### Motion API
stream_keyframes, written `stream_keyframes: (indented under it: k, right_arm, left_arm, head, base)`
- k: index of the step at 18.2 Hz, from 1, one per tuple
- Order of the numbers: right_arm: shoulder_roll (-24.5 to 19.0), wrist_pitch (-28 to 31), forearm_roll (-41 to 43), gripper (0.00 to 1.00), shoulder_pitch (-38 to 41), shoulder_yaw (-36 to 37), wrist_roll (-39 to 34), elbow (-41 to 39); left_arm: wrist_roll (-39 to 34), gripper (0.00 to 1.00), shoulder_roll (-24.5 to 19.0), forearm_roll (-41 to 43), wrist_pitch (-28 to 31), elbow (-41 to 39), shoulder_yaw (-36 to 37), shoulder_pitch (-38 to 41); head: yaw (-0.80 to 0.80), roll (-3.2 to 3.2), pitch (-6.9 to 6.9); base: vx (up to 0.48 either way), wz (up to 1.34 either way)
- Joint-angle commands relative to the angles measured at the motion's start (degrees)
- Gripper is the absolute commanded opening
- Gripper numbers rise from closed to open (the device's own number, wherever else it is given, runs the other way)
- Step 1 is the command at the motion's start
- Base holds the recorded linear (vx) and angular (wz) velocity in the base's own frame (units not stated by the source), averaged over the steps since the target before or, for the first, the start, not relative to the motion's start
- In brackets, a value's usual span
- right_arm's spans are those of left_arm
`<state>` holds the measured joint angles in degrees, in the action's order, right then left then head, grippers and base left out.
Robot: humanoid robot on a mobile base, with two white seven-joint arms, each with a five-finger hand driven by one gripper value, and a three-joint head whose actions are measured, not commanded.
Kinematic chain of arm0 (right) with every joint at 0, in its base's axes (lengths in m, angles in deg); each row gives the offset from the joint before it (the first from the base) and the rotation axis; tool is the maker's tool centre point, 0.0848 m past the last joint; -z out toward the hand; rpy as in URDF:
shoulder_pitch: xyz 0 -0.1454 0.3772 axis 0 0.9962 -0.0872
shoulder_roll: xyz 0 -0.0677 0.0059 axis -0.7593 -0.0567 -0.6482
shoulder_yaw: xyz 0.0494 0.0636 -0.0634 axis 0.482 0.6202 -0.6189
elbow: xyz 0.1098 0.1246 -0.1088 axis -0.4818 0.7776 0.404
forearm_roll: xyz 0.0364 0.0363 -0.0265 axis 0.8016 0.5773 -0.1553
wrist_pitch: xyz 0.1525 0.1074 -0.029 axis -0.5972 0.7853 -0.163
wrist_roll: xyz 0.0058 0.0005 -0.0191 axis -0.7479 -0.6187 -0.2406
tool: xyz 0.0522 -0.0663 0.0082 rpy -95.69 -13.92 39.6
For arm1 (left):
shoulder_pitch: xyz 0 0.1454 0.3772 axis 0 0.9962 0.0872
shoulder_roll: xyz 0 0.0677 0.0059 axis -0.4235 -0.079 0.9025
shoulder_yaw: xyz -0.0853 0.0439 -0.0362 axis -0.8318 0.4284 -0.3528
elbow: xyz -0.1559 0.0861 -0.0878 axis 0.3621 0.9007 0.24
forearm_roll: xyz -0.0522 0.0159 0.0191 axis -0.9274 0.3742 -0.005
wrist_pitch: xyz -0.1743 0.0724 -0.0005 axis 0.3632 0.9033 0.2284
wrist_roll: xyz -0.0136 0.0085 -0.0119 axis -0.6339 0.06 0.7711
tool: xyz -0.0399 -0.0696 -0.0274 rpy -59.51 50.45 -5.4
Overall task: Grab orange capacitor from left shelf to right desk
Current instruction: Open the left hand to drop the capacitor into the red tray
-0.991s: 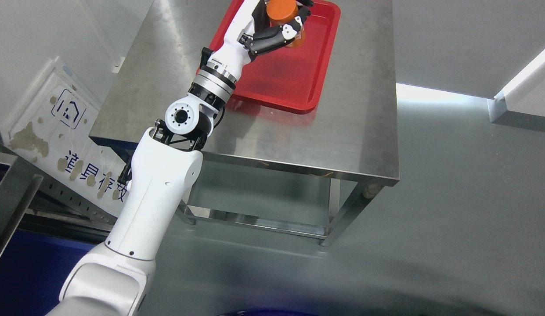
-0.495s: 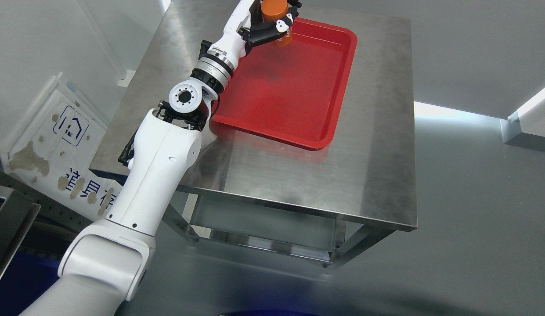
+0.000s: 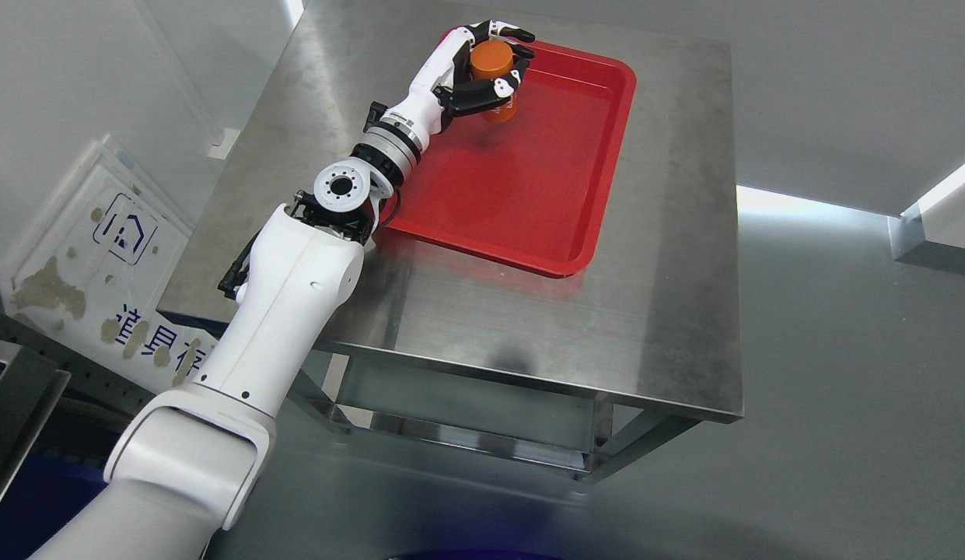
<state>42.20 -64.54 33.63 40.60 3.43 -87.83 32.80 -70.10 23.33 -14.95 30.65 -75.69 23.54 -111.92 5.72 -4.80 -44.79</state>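
The orange capacitor (image 3: 494, 76), a short upright cylinder, is inside the curled fingers of my left hand (image 3: 490, 66) over the far left corner of the red tray (image 3: 544, 210). The upper fingers look a little loosened around its top, while the thumb still lies against its side. Whether its base touches the tray floor I cannot tell. My left arm (image 3: 295, 288) reaches up from the lower left across the steel desk (image 3: 645, 311). The right arm does not show.
A white sign board (image 3: 109, 241) leans against the wall left of the desk. A metal shelf frame (image 3: 15, 389) shows at the lower left edge. Grey floor lies to the right of the desk, with a pale ledge (image 3: 933, 210) at the far right.
The camera has tilted, so the whole picture shifted down. My left hand has lowered the capacitor into the tray's far left corner, and its upper fingers have loosened slightly.
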Motion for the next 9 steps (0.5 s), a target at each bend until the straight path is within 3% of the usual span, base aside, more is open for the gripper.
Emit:
stream_keyframes:
  k: [1, 4, 9]
  right_arm:
    - [1.0, -0.01, 0.0, 1.0, 1.93, 0.7, 0.04, -1.32]
    - [1.0, -0.01, 0.0, 1.0, 1.93, 0.7, -0.04, -1.32]
    - [1.0, -0.01, 0.0, 1.0, 1.93, 0.61, 0.04, -1.32]
  left_arm:
    - [0.12, 0.88, -1.0, -0.33, -2.89, 3.26, 1.42, -0.92]
    - [0.04, 0.93, -1.0, -0.33, -7.02, 0.02, -1.56, -0.92]
    - [0.03, 0.92, -1.0, -0.33, -6.95, -8.6, -12.54, -0.93]
  head:
    - [0.0, 0.0, 0.0]
    - [0.0, 0.0, 0.0]
    - [0.0, 0.0, 0.0]
  base:
    - [-0.02, 0.0]
    - [-0.008, 0.0]
    - [0.0, 0.0]
